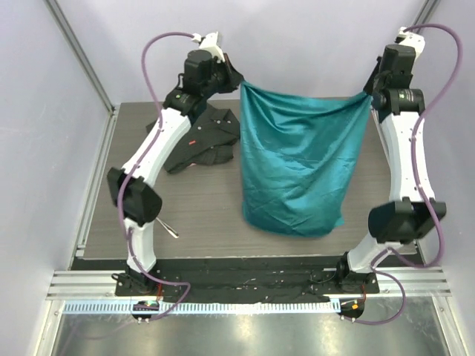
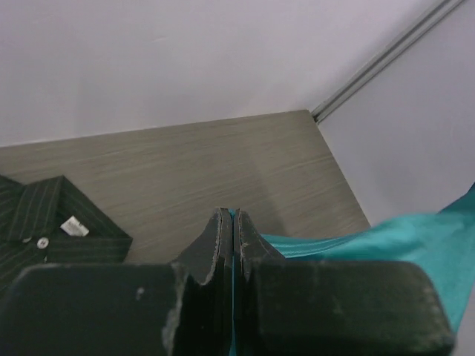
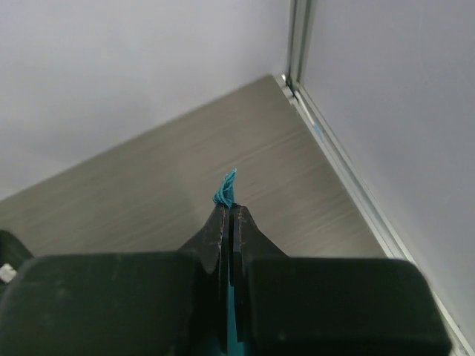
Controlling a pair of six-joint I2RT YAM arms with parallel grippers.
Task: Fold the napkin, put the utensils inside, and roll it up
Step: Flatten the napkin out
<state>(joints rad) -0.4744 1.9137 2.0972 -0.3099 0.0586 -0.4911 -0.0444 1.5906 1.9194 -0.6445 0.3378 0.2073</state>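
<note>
Only part of the fork (image 1: 171, 230) shows; left hand (image 2: 232, 216) and right hand (image 3: 231, 213) pinch the napkin (image 1: 297, 163).

The napkin (image 1: 297, 163) hangs over the middle of the desk (image 1: 200, 208). The left pincer (image 1: 239, 81) pinches the napkin's top left corner. The right pincer (image 1: 369, 96) pinches its top right corner. A shirt (image 1: 204, 137) lies on the desk just left of the napkin, toward the back. The fork (image 1: 170, 228) lies on the desk left of the napkin too, nearer the front and well apart from it.
</note>
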